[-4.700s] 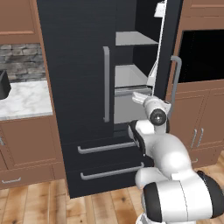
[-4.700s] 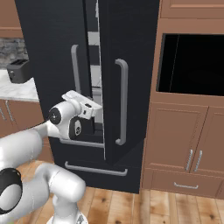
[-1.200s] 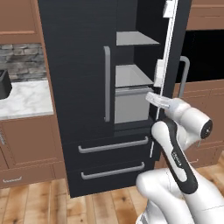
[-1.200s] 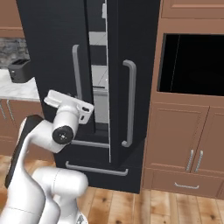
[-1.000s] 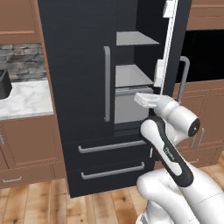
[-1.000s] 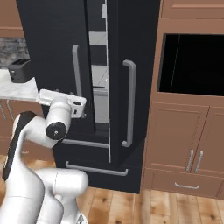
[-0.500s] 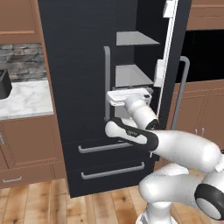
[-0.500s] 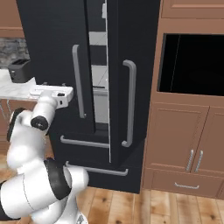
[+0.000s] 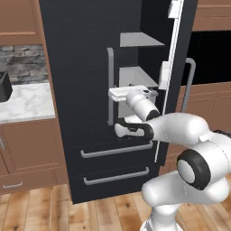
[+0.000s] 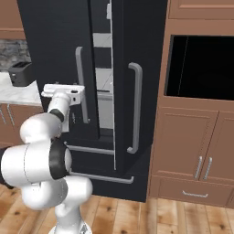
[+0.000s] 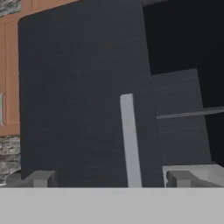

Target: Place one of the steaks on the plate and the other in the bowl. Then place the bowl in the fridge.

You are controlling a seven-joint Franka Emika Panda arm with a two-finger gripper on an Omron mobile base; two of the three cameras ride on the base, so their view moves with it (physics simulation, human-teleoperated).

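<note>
While the fridge (image 9: 85, 67) is seen with its right door swung open and grey shelves (image 9: 137, 41) exposed, the fingers (image 11: 109, 178) are spread wide, empty, before the left door's grey handle (image 11: 130, 140).

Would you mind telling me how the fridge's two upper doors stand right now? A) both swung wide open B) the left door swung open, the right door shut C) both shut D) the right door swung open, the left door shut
D: the fridge's right door stands ajar, exposing grey shelves, while the left door sits flush, its handle just ahead of the open gripper.
</note>
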